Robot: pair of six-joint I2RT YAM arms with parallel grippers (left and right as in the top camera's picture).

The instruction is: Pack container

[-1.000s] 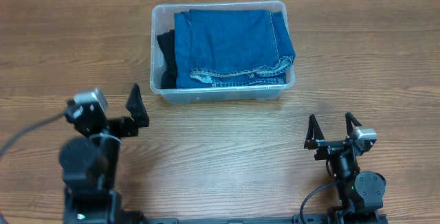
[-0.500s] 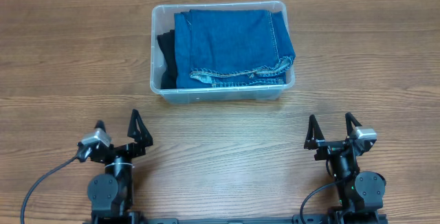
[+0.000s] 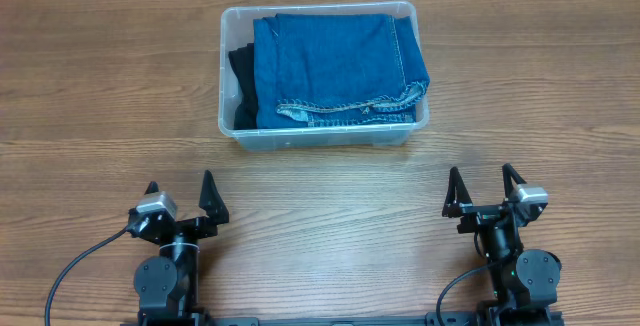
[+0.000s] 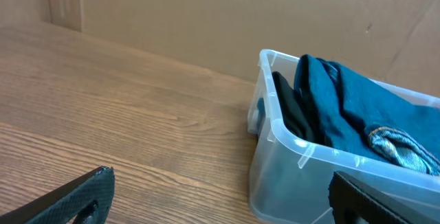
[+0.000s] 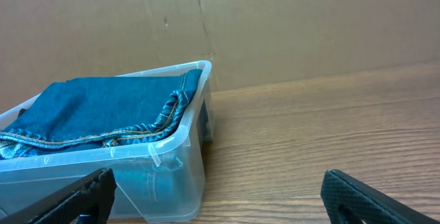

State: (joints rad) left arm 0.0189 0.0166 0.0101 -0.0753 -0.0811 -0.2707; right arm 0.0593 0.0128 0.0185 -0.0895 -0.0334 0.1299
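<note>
The clear plastic container stands at the table's back centre. It holds folded blue jeans and a dark garment along its left side. It also shows in the left wrist view and the right wrist view. My left gripper is open and empty near the front left, well short of the container. My right gripper is open and empty near the front right. The left fingers and right fingers frame bare wood.
The wooden table surrounds the container. A brown cardboard wall rises behind the table's far edge.
My left arm has drawn back and down to its low rest pose at the front left, with the gripper still open. The right arm has not moved.
</note>
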